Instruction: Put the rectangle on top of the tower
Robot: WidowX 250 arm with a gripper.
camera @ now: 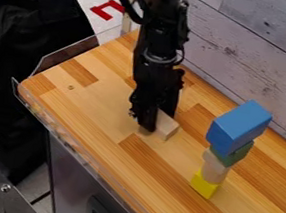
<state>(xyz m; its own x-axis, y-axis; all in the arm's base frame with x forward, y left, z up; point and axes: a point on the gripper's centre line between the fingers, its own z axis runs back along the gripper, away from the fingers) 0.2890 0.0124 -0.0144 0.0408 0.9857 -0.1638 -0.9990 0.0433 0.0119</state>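
Note:
The black gripper point(156, 118) hangs low over the middle of the wooden table, right at a plain wooden block point(167, 126). This block lies on the tabletop, its near right part showing beside the gripper and the rest hidden behind it. To the right stands the tower: a yellow block point(204, 184) at the bottom, a pale wooden piece point(214, 168) on it, then a green block point(232, 155), and a large blue rectangular block point(239, 126) on top. The gripper is apart from the tower.
The wooden table point(92, 106) has a clear raised edge along its left and front sides. A whitewashed plank wall point(255, 49) runs behind the table at the right. Black cloth point(30, 21) and a red piece point(107, 9) are beyond the table at the left and back.

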